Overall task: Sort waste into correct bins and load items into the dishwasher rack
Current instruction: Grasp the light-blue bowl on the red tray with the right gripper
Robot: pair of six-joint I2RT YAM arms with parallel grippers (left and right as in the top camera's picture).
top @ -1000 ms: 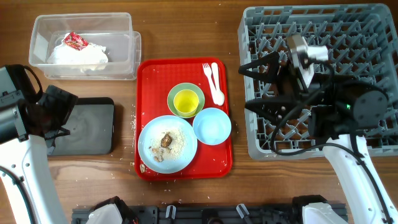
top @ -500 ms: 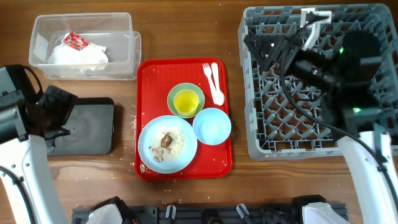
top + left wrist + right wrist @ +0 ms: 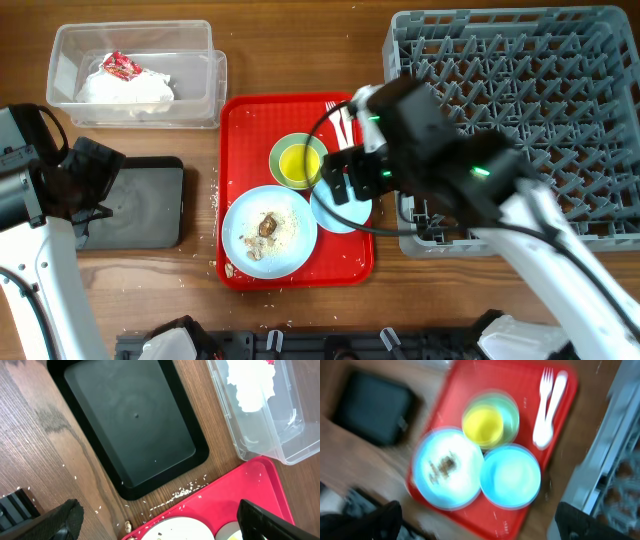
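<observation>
Both pincers gape wide, holding nothing. Right pincer [image 3: 475, 527] hangs over the red tray [image 3: 245, 130], where the plate [image 3: 232, 240] with scraps [image 3: 266, 226], blue bowl [image 3: 510, 476], green bowl [image 3: 512, 410], cup [image 3: 482, 425], fork [image 3: 545, 385] and spoon [image 3: 559, 387] sit. Left pincer [image 3: 160, 525] is off the red tray's left side, by the black tray [image 3: 135, 425]. Rack [image 3: 500, 100] is right of it.

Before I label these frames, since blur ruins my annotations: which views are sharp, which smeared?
Right wrist view: smeared throughout, plate and fork soft-edged. Left wrist view: sharp, black tray and crumbs crisp. Overhead view: sharp, except the slightly blurred arm over the red tray.
</observation>
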